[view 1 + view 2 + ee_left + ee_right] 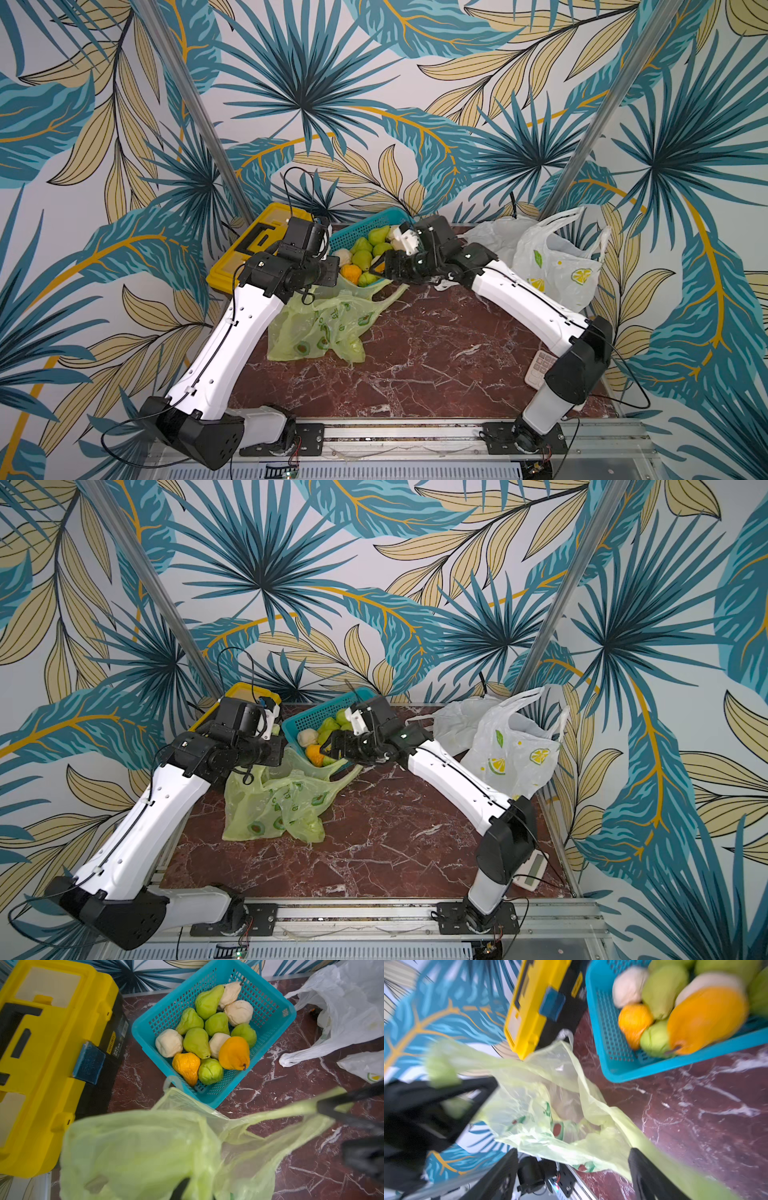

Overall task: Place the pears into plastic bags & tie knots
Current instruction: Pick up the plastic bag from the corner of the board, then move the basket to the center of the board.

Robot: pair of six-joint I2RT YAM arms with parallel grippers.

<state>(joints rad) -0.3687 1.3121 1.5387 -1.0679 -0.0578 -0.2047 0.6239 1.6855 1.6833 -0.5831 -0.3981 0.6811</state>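
**Left arm** [232, 345], **right arm** [536, 307]: bowed white moulded link shells with small round holes. Black joint housings, the elbow ones with a dotted hole pattern.
**Cabling:** thin black cable along each shell, held by white clips, looping loose at the joints.
**Base plates** [303, 440]: black, screwed to a silver rail [407, 434].
**Left gripper** [446, 1093], **right gripper** [378, 270]: black fingers.

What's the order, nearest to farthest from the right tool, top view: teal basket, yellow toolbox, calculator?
1. teal basket, just beside the right tool, back middle.
2. yellow toolbox, back left corner.
3. calculator, front right edge.
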